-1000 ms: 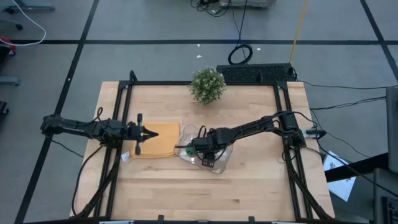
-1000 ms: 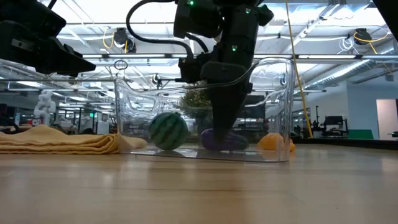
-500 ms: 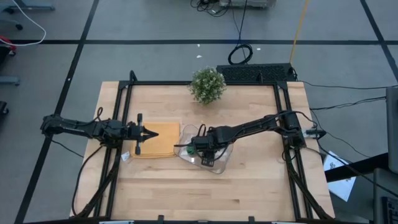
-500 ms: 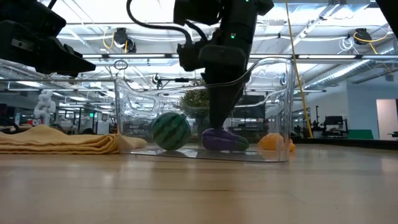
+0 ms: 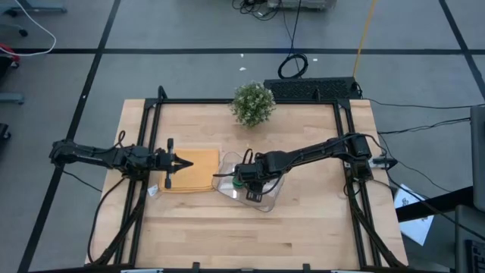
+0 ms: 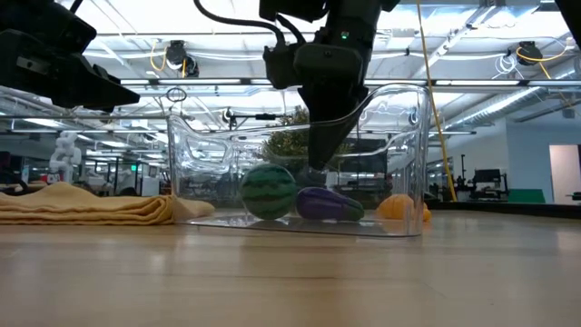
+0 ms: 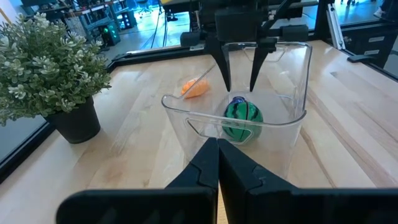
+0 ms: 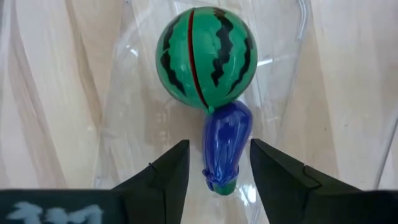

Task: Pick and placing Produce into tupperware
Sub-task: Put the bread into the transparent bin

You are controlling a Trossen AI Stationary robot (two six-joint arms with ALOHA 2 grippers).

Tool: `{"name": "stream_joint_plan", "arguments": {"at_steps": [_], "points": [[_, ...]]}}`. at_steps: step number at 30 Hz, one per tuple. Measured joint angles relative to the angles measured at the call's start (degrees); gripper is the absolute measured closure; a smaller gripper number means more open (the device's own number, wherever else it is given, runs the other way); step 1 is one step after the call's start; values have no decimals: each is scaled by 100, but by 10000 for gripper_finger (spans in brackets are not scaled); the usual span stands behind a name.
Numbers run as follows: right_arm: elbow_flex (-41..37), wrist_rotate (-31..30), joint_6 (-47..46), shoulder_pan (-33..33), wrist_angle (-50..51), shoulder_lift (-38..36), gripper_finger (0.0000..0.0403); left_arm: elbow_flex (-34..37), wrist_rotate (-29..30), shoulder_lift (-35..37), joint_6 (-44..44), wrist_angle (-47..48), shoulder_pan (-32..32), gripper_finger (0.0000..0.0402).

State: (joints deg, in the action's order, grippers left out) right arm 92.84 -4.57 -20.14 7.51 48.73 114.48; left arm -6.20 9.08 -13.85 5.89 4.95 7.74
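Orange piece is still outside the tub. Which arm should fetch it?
Right, probably. The right gripper hangs open over the tupperware, above the purple piece, and the orange piece lies just outside that container. The left gripper sits shut over the yellow mat, farther off.

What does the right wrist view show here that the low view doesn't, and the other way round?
Only the right wrist view shows, from above, the open right gripper standing over the purple piece, clear of it, and the green ball touching that piece's end.

Only the low view shows the orange piece at the container's far end, the folded yellow cloth beside it, and the left arm waiting above the cloth.

Both show the green ball and purple piece lying on the container floor under the right gripper.
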Motion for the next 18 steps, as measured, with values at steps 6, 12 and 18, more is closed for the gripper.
{"name": "stream_joint_plan", "arguments": {"at_steps": [6,12,18], "points": [[0,6,-7,-2,0,0,252,0,0,-2,1,0,-2,398],[0,10,8,-2,0,0,269,0,0,-2,2,0,1,398],[0,41,297,-2,-2,0,313,0,2,1,0,2,-1,398]]}}
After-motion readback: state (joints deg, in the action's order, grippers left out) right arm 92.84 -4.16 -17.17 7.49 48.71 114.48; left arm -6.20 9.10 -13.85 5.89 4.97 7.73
